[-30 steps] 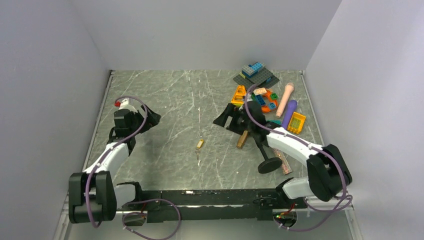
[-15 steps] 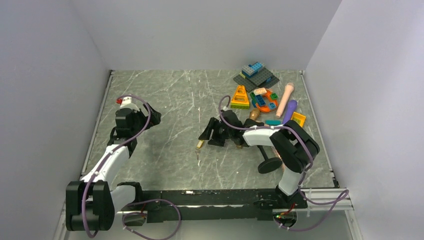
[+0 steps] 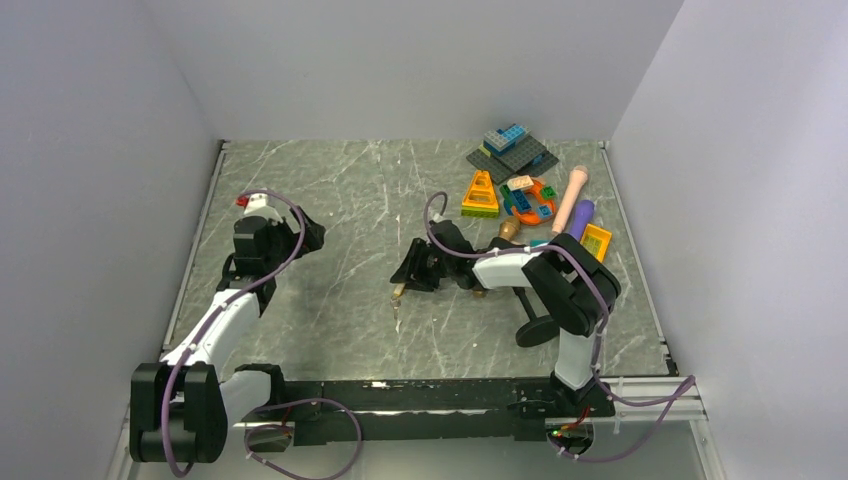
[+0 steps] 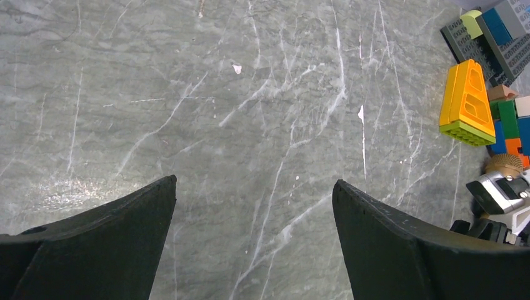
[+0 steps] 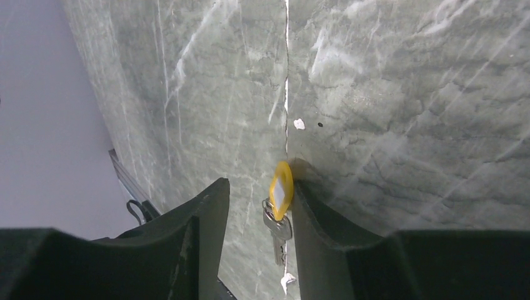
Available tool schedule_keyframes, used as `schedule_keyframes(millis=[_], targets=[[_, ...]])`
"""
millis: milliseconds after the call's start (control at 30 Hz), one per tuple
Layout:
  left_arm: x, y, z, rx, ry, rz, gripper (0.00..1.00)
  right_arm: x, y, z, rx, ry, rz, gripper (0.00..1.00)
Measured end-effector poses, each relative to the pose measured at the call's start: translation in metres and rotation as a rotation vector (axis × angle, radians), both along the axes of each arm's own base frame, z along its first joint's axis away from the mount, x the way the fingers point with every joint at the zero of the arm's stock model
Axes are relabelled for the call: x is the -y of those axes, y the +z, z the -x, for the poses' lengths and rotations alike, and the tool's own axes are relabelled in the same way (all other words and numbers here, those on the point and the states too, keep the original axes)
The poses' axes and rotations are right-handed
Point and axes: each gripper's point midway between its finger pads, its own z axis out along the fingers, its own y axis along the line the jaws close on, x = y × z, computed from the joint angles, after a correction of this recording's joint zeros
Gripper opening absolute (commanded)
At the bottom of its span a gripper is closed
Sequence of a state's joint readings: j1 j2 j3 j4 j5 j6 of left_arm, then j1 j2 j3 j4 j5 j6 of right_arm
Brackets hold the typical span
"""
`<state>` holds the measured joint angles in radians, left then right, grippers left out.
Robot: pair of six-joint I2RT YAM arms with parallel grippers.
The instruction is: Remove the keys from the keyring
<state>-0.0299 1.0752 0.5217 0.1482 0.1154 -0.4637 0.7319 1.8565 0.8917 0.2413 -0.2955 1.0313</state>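
Note:
A small silver key (image 5: pixel 280 234) hangs on a thin grey keyring (image 5: pixel 269 209) with a yellow oval tag (image 5: pixel 281 189). The set lies on the marble table near its middle (image 3: pixel 398 292). My right gripper (image 5: pixel 259 184) is open and low over the table, with the set between its jaws. The tag touches the right-hand finger (image 5: pixel 312 212). In the top view the right gripper (image 3: pixel 410 270) sits just behind the set. My left gripper (image 4: pixel 253 184) is open and empty, above bare table at the left (image 3: pixel 300 238).
A pile of toys lies at the back right: an orange wedge brick (image 3: pixel 480 193), a grey baseplate with blue bricks (image 3: pixel 512 150) and a pink toy microphone (image 3: pixel 572 195). A black round stand base (image 3: pixel 540 330) sits by the right arm. White walls enclose the table.
My right arm has swung left from the toy pile to the key set, and its open jaws now straddle it. The left arm has barely moved.

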Motion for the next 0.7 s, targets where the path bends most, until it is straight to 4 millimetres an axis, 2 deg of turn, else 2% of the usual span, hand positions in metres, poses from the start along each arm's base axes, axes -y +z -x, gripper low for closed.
schedule_keyframes(millis=[100, 267, 333, 567, 700], targets=[[0.000, 0.000, 0.000, 0.000, -0.002, -0.001, 0.99, -0.002, -0.003, 0.001, -0.004, 0.009, 0.003, 0.33], [0.002, 0.000, 0.000, 0.001, -0.011, -0.006, 0.99, -0.003, -0.009, 0.005, -0.011, 0.023, 0.016, 0.07], [0.003, 0.001, 0.000, 0.004, -0.016, -0.005, 0.99, -0.003, -0.011, 0.008, -0.013, 0.033, 0.026, 0.00], [0.025, 0.014, 0.002, 0.059, -0.116, 0.013, 0.99, -0.005, -0.004, 0.013, 0.027, 0.104, 0.025, 0.00], [0.046, 0.037, 0.008, 0.147, -0.215, 0.036, 0.94, -0.008, 0.032, 0.017, 0.105, 0.164, -0.020, 0.00]])
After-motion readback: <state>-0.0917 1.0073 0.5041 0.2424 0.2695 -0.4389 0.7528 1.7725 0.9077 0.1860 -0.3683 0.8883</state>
